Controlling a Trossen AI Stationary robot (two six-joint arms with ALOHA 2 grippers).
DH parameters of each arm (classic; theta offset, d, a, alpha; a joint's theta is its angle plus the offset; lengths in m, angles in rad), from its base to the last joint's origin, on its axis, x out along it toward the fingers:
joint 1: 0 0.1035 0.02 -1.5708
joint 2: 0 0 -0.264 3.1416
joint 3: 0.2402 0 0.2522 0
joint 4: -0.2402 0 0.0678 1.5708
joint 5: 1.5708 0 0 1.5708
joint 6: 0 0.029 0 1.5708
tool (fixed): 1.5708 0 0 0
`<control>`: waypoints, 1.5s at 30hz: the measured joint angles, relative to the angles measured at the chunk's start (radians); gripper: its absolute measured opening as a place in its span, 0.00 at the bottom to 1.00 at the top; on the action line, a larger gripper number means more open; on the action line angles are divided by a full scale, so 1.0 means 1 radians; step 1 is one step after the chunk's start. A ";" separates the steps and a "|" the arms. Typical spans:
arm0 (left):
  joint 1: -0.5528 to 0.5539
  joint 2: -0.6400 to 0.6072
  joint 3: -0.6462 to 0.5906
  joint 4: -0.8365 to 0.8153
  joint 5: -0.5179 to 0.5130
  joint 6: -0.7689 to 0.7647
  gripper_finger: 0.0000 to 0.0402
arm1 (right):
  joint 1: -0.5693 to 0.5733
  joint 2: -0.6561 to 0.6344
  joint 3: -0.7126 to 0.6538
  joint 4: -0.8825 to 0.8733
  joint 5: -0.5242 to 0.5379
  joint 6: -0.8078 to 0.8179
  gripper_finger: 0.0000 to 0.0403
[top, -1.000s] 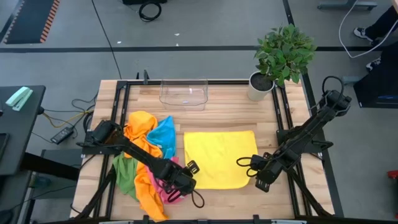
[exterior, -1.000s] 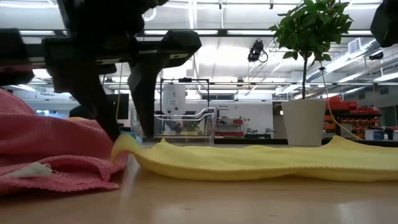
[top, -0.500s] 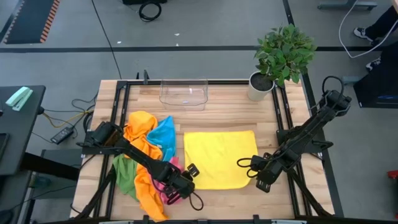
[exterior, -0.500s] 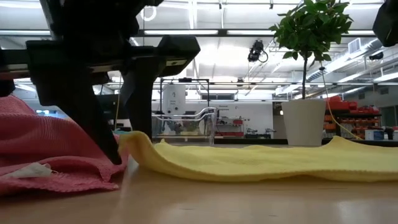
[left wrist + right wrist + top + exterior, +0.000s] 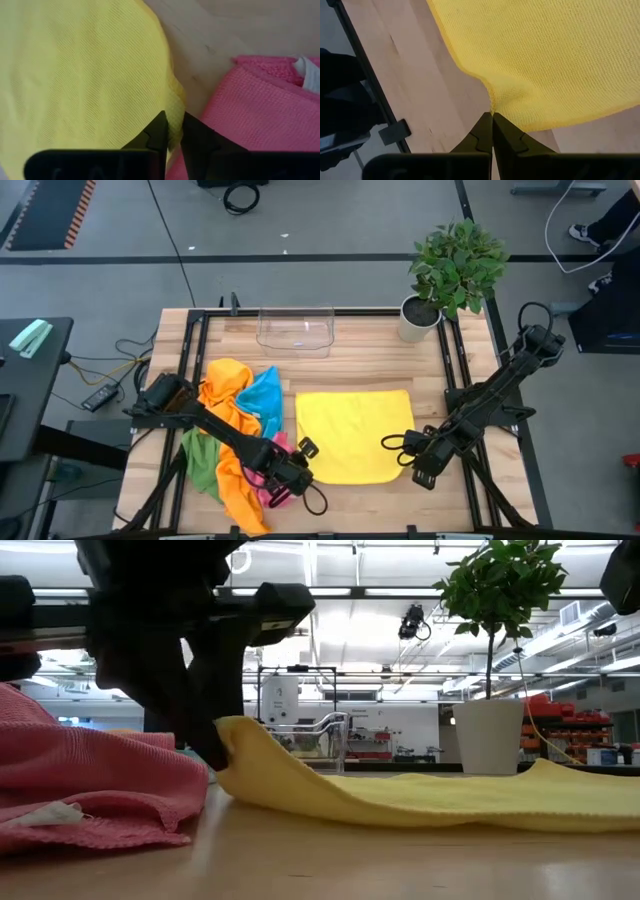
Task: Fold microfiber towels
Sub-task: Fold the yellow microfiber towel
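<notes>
Flat yellow microfiber towel (image 5: 353, 435) lies spread on the wooden table (image 5: 370, 360), just beside the heap of orange, blue, green and pink cloths (image 5: 238, 430). Long axis runs from heap side toward right arm side.

Left gripper (image 5: 171, 131) pinches the near corner by the heap, lifted slightly. Right gripper (image 5: 492, 120) clamps the opposite near corner.

Risks, judged: thin edge bites may slip; left fingers could drag the pink cloth (image 5: 260, 115) touching alongside; uneven lifts skew the fold.

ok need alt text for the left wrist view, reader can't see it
The left gripper pinches the edge of a yellow towel between its two dark fingers. A pink towel with a small white tag lies beside it on the bare wooden table.
</notes>
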 joint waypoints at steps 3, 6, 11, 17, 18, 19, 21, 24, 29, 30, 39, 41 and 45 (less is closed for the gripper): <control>-0.003 -0.010 0.000 -0.010 0.001 -0.098 0.08 | 0.000 0.000 0.000 0.001 -0.015 0.019 0.02; -0.001 -0.040 0.000 -0.055 0.030 -0.297 0.02 | 0.025 0.000 0.012 -0.002 -0.050 0.082 0.01; -0.001 -0.093 -0.010 -0.039 0.086 -0.583 0.03 | 0.082 -0.002 0.057 -0.004 -0.044 0.169 0.01; 0.031 -0.131 -0.010 -0.124 0.036 -0.727 0.03 | 0.003 -0.004 0.090 -0.168 0.129 0.199 0.00; 0.048 -0.131 -0.010 -0.145 0.027 -0.742 0.03 | -0.031 -0.004 0.090 -0.197 0.144 0.189 0.00; 0.066 -0.131 -0.010 -0.166 0.024 -0.749 0.03 | -0.063 -0.004 0.090 -0.229 0.154 0.176 0.00; 0.105 -0.131 -0.010 -0.209 0.020 -0.758 0.02 | -0.135 -0.004 0.077 -0.250 0.165 0.126 0.00; 0.176 -0.131 -0.010 -0.227 0.021 -0.747 0.02 | -0.238 -0.004 0.055 -0.284 0.166 0.045 0.00; 0.300 -0.129 -0.010 -0.224 0.021 -0.714 0.03 | -0.350 -0.004 0.014 -0.319 0.174 -0.068 0.00; 0.321 -0.127 -0.010 -0.222 0.020 -0.703 0.02 | -0.369 -0.004 0.007 -0.323 0.180 -0.084 0.00; 0.472 -0.124 -0.010 -0.227 0.048 -0.632 0.05 | -0.473 -0.004 -0.033 -0.334 0.201 -0.166 0.00; 0.489 -0.124 -0.010 -0.228 0.048 -0.631 0.04 | -0.489 -0.004 -0.043 -0.336 0.205 -0.171 0.00; 0.514 -0.110 -0.010 -0.226 0.049 -0.627 0.02 | -0.510 -0.004 -0.077 -0.332 0.204 -0.166 0.00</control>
